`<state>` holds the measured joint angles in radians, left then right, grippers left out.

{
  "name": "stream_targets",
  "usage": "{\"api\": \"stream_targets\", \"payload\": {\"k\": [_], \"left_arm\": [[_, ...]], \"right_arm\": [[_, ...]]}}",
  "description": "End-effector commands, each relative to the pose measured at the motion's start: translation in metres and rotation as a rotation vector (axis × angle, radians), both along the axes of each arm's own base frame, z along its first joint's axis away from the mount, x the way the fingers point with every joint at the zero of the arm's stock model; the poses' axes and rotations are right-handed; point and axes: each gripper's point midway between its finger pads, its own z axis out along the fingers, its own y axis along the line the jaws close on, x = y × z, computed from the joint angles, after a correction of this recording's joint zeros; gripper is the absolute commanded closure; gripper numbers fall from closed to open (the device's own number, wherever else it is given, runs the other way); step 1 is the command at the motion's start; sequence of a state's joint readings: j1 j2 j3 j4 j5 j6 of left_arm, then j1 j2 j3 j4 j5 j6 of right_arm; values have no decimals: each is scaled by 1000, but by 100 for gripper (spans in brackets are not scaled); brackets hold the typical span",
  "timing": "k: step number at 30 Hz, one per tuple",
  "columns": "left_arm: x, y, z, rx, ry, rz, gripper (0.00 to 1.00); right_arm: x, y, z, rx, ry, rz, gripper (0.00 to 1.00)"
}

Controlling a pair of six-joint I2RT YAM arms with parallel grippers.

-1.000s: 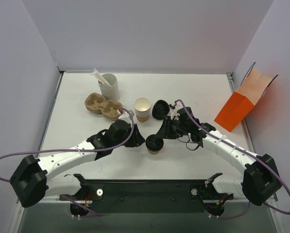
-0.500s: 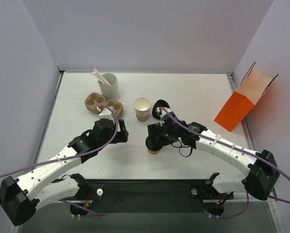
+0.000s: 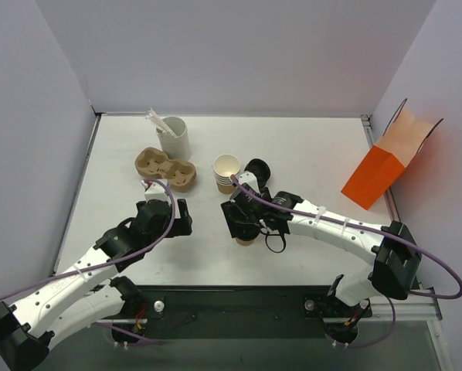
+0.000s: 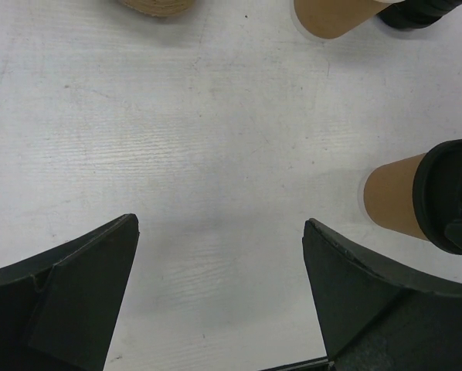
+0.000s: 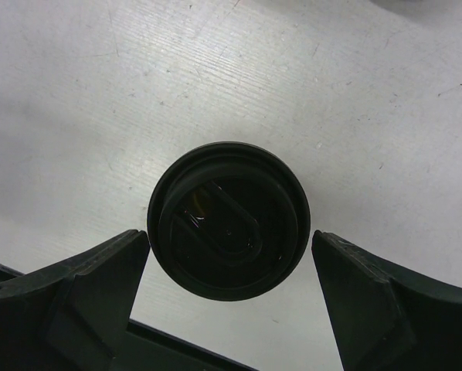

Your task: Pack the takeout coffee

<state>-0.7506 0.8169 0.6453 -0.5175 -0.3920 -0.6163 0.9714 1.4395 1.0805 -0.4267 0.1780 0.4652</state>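
Standing upright near the middle of the white table [image 3: 324, 154], slightly toward its near edge, the small tan-brown paper cup with a round black plastic lid [image 5: 227, 220] sits between the fingers of the right gripper [image 5: 230, 233]. The jaws are spread wide, with a sliver of table showing on either side of the lid, so nothing is gripped. Toward the left edge, near the cup but apart from it, the left gripper [image 4: 219, 226] is likewise spread wide over bare table. Farther back, a stack of lidless tan paper cups [image 3: 227, 175] stands just beside a pile of loose black plastic lids [image 3: 256, 172]. Left of the stack lies a brown moulded-pulp cup carrier [image 3: 164, 168]. Behind it, toward the far edge, stands a pale grey cup holding white sticks [image 3: 174, 139]. An orange paper bag [image 3: 382, 170] leans, mouth open, at the right edge.
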Motion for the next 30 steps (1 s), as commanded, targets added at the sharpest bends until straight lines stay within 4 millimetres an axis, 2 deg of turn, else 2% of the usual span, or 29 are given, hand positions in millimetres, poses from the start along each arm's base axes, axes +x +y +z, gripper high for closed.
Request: {"api": "stream_targets", "payload": {"k": [1, 3, 6, 9, 10, 14, 17, 21, 25, 30], "left_arm": [[-3, 3, 9, -17, -17, -5, 3], [-5, 3, 13, -22, -20, -14, 3], [-8, 2, 20, -24, -20, -36, 5], [-13, 2, 24, -17, -13, -66, 7], [-14, 1, 27, -22, -16, -76, 7], [-19, 0, 34, -24, -25, -124, 9], [-23, -3, 39, -43, -41, -152, 9], [-26, -8, 43, -86, -72, -179, 10], [-28, -9, 43, -88, -72, -199, 11], [-31, -13, 45, -95, -83, -232, 11]], "right_arm": [[5, -6, 1, -81, -17, -9, 7], [5, -5, -2, -89, -10, -6, 8], [5, -2, -7, -98, 6, 6, 15], [6, -2, -6, -92, 2, -1, 30], [6, -2, -6, -92, 3, -4, 37], [6, -8, -6, -98, 2, -14, 46], [8, -20, -6, -104, -1, -46, 49], [14, -50, -5, -108, 8, -109, 50], [18, -87, -10, -129, 25, -190, 50], [41, -138, -1, -130, 17, -336, 50]]}}
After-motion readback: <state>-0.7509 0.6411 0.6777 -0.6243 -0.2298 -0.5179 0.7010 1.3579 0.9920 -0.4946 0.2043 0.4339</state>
